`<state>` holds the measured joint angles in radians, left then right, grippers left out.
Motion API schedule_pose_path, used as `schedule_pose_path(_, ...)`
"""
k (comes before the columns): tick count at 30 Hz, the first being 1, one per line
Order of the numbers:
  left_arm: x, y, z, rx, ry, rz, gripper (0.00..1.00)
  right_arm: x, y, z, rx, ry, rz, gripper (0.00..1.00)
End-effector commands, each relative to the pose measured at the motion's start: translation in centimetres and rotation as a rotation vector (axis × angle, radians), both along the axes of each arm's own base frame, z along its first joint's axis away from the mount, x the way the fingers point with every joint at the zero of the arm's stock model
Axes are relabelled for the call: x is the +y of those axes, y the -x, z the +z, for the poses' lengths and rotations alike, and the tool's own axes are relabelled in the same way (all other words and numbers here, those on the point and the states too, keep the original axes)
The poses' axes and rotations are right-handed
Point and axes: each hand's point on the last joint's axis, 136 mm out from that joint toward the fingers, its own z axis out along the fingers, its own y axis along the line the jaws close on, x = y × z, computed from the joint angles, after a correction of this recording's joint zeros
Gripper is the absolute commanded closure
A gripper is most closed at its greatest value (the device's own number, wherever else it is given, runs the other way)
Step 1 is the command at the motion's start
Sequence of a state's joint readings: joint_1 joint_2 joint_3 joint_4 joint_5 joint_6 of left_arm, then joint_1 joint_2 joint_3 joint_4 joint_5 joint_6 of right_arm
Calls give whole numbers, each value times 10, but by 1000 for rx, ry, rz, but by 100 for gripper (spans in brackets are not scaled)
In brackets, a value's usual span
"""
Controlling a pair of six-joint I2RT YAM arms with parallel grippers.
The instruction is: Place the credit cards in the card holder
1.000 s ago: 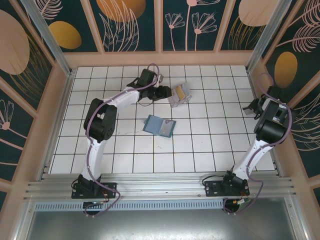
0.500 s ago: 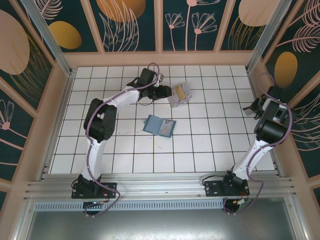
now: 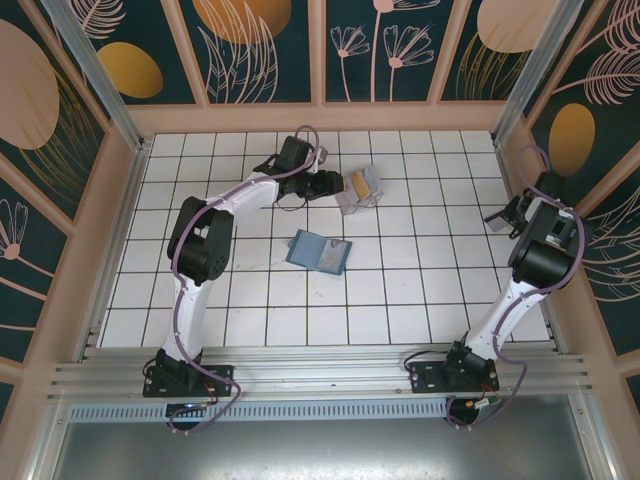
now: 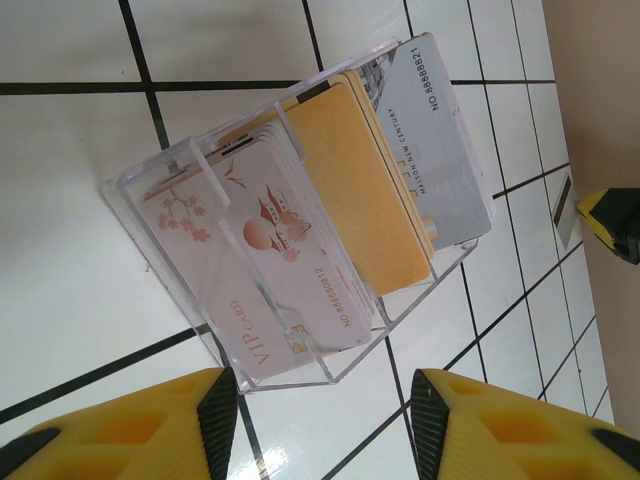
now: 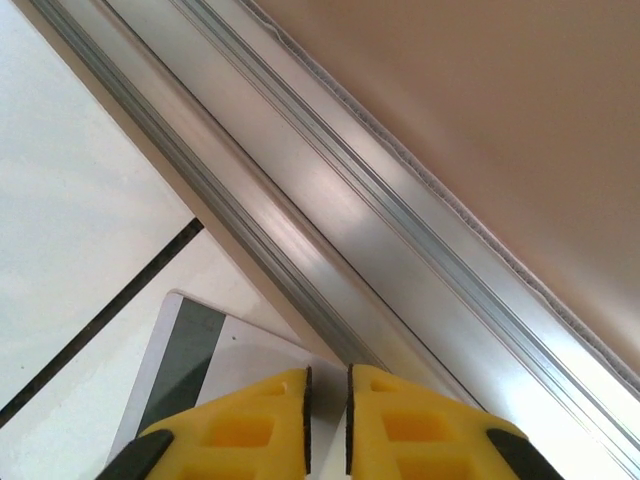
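Observation:
The credit cards point(image 4: 330, 210), in pink, gold and silver-grey stacks, stand in a clear acrylic rack point(image 3: 361, 187) at the back middle of the tiled floor. My left gripper point(image 4: 325, 425) is open just short of the rack's near corner, with nothing between its pads. The card holder point(image 3: 319, 251), a teal-blue wallet, lies open and flat in front of the rack. By the right wall, my right gripper point(image 5: 327, 378) has its jaws drawn in to a narrow slit. A white card with a dark stripe point(image 5: 190, 375) lies behind its fingertips; nothing shows in the slit.
An aluminium rail point(image 5: 330, 230) and the tan right wall run close past the right gripper point(image 3: 503, 214). Wooden walls enclose the white grid floor point(image 3: 400, 290). The left arm point(image 3: 240, 200) stretches diagonally toward the rack.
The right gripper's jaws have closed from wide apart to a narrow slit. The left arm, the rack and the wallet have not moved.

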<state>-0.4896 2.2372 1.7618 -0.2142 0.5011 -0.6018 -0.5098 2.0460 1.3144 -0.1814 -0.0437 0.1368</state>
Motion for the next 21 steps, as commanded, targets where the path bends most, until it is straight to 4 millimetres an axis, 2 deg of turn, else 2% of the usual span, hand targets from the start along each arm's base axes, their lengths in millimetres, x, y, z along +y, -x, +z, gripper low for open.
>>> schedule_pose_path(1,1,-4,32,-55,23,-12,48,7,15,0,38,-13,-3,86)
schedule_pose_path(11,0,-5,34,-56,33,-9,48,12,9,32,-35,1,7,89)
schedule_pose_path(14,0,-5,34,-55,37,-8,48,25,2,36,-50,-15,54,82)
schedule_pose_path(15,0,-5,35,-55,39,-7,48,31,0,38,-50,-6,76,79)
schedule_pose_path(18,1,-5,35,-54,39,-4,48,48,-5,34,-10,2,136,44)
schedule_pose_path(21,1,-4,36,-56,38,-5,48,59,-4,21,92,-15,179,27)
